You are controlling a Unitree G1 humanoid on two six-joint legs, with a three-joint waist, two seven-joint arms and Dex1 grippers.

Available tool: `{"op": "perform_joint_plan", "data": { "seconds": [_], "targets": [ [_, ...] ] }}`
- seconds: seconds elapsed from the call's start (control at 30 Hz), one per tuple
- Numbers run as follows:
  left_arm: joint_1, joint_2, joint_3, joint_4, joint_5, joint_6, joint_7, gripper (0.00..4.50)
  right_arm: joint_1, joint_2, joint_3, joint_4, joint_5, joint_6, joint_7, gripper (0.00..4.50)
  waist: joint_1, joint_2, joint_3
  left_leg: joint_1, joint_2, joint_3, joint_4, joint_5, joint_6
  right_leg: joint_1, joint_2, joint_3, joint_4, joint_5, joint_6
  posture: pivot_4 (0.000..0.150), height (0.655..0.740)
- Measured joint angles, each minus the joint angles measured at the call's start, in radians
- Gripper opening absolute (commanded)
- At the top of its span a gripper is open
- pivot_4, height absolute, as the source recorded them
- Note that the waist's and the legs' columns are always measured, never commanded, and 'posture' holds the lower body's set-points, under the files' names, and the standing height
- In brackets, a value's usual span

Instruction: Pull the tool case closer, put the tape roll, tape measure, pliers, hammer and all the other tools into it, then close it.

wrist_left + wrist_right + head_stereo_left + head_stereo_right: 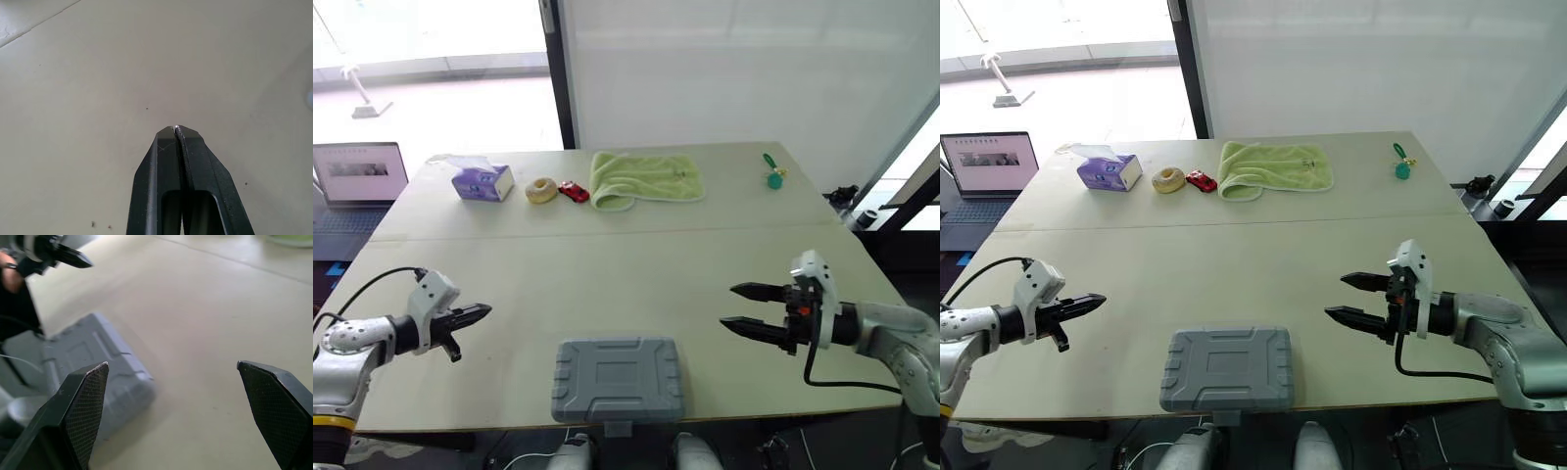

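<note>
**benchrat:** so where's the tool case point(618, 380) sitting?

**g1_watcher:** Right at the near edge of the table point(607, 264), roughly centred, grey, lid down and lying flat. Neither gripper touches it.

**benchrat:** and the grippers?

**g1_watcher:** The left gripper point(480, 313) is off to the case's left and a bit further back. Its fingers are pressed together with nothing between them, and they point inward over bare tabletop. The right gripper point(728, 305) is on the other side with its fingers spread wide, empty, also aimed inward. Its wrist view catches a corner of the case.

**benchrat:** anything further out?

**g1_watcher:** There's a row along the far side: purple tissue box point(482, 182), beige ring point(541, 190), little red car point(574, 191) just beside it, and a rumpled green towel point(644, 177). A small green thing point(772, 174) sits well off to the right, can't tell what it is. There's also a laptop point(357, 174) past the table's left edge.
</note>
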Motion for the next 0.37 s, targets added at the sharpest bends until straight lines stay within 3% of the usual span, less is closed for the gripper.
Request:
{"op": "perform_joint_plan", "data": {
  "seconds": [0.2,0.37],
  "targets": [
    [0.004,0.022,0.018,0.001,0.01,-0.028,0.027,4.44,0.105,-0.003,-0.067,0.052,-0.076,-0.2,-0.024,4.5,0.004,-0.001,0.001,0.0,0.001,-0.001,0.0,0.0,0.0,0.001,0.0,0.0,0.0,0.0,0.0,0.15,0.7375],
    [-0.002,0.022,0.046,0.009,0.01,-0.034,0.061,4.44,0.127,0.015,-0.081,0.08,-0.089,-0.28,-0.052,4.5,0.001,-0.001,0.001,0.0,0.001,-0.001,0.0,0.0,0.0,0.001,0.0,0.0,0.0,0.0,0.0,0.15,0.7375]
  ]
}}
